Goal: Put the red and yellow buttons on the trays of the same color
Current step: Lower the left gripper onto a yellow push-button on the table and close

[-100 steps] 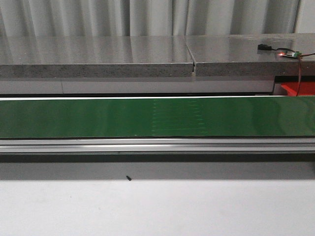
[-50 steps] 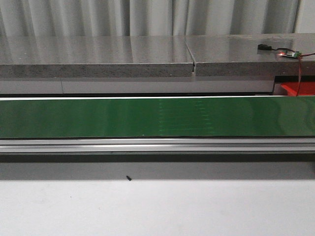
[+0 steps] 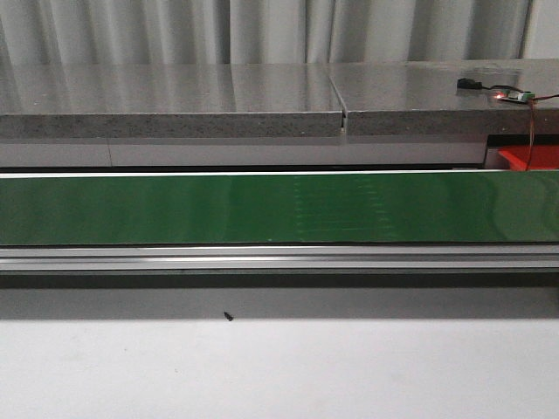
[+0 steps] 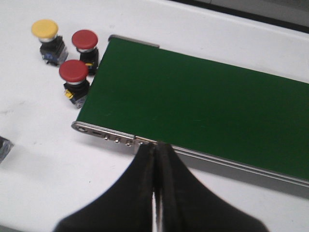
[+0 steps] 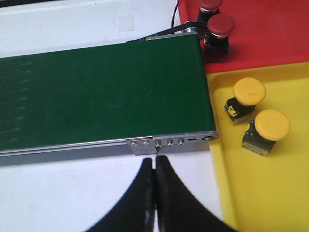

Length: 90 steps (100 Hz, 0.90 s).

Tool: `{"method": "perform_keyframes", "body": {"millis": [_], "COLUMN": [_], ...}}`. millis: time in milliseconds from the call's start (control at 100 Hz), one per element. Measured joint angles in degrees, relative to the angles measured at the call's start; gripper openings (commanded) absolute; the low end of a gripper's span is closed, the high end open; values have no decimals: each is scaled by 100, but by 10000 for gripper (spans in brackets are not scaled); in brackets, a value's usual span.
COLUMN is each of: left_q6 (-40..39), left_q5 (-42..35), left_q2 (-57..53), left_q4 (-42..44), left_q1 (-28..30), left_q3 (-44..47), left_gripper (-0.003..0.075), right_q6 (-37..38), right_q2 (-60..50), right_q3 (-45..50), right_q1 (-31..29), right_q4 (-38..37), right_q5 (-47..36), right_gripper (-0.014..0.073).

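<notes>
Grey curtain [image 3: 262, 30] at the back, speckled stone-look slabs [image 3: 175, 100] in front of it, then green conveyor belt [image 3: 175, 209] running w/ a brushed alu rail, white matte table [image 3: 279, 375] up front. Only change vs the earlier front shots: faint ribbed patch on the belt [image 3: 341, 209] has drifted rightward, so belt is running toward the tray end, empty tho — nothing riding on it rn, no arms in front view either. Probably means waiting on the next button to get loaded. Left gripper [image 4: 155, 159] hovering just off the belt's feed end, black tapered fingers pressed together, holding nothing. Beside that end on the table: one yellow button [image 4: 45, 30] and two red buttons [image 4: 84, 39] [image 4: 73, 70], glossy domed mushroom caps on boxy black bases, still to go. Right gripper [image 5: 155, 169] same deal, fingers closed up and empty, near the belt's other end. Red tray [image 5: 270, 34] already has two red buttons [image 5: 220, 25], yellow tray [image 5: 270, 193] has two yellow ones [image 5: 249, 91] [image 5: 272, 124], standing upright. Trays smooth plastic w/ a raised lip. So roughly halfway-ish, three left by the look of it.
</notes>
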Motion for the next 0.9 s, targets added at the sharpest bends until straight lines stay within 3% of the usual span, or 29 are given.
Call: {"method": "perform_keyframes", "body": {"millis": [100, 250, 320, 580, 900], "left_q6": [0, 0, 0, -3, -13], "left_q5": [-72, -115, -115, 467, 1118], "left_q2": [345, 845, 1058, 2013, 2873], "left_q4": [-128, -168, -168, -168, -171], "left_q1": [271, 481, 556, 1071, 2449], "left_q3": [0, -41, -168, -1006, -1671], "left_gripper": [130, 449, 519, 513, 512], "right_q6": [0, 0, 0, 0, 0], "right_q2": [0, 0, 0, 0, 0], "right_q3": [0, 0, 0, 0, 0], "right_q1": [0, 0, 0, 0, 0], "right_q4": [0, 0, 0, 0, 0], "right_q5": [0, 0, 0, 0, 0], "right_gripper": [-67, -67, -67, -67, -67]}}
